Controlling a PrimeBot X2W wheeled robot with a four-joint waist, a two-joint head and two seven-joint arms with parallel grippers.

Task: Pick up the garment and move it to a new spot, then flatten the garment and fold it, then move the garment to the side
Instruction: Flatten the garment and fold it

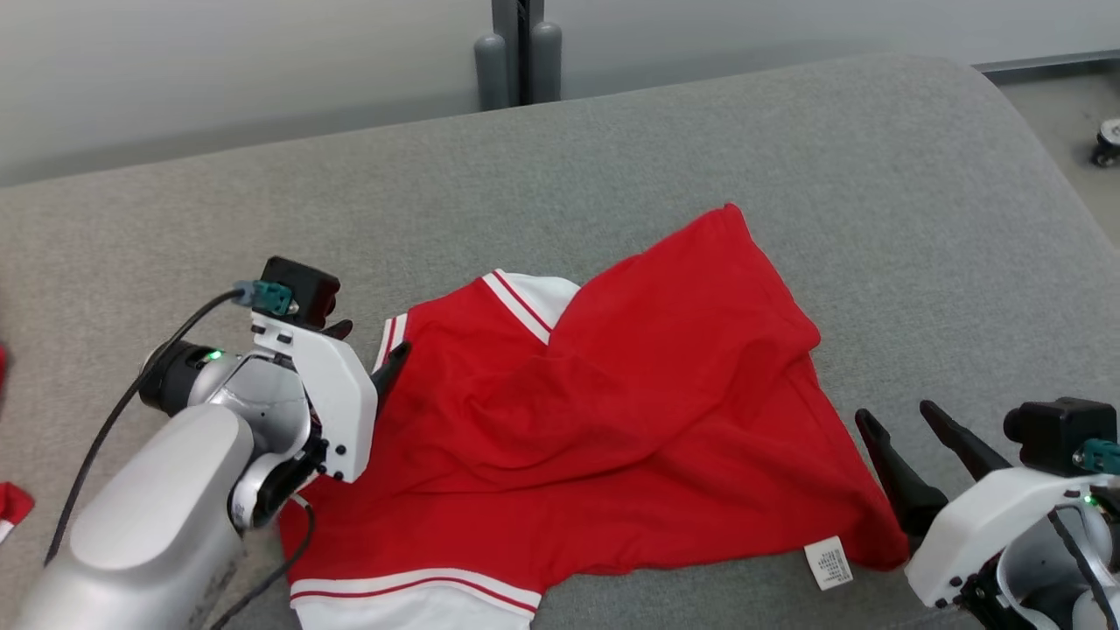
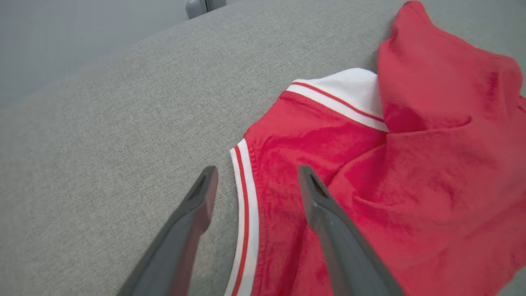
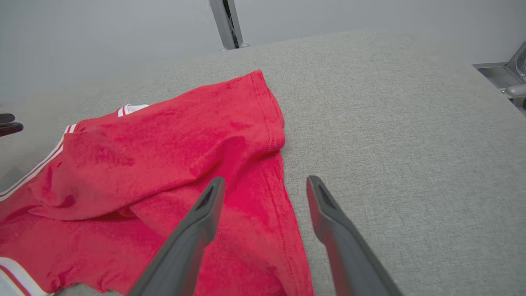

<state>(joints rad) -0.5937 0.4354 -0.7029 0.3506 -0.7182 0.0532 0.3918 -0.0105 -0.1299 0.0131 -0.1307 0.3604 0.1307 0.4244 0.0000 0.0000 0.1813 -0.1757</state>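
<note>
Ahead of you: a broad surface covered in grey woven fabric (image 1: 787,157), its far right corner rounded. Behind it you have a plain pale grey wall (image 1: 219,70). A dark grey upright post (image 1: 518,52) stands at the far edge, middle. Upper right: a strip of floor (image 1: 1050,96) with a small caster (image 1: 1108,144). Light is even and soft.

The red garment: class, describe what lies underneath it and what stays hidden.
The garment lies rumpled on the grey padded surface, which is visible beside it. A red fold overlaps a white striped band. Whatever is beneath the cloth is covered.
</note>
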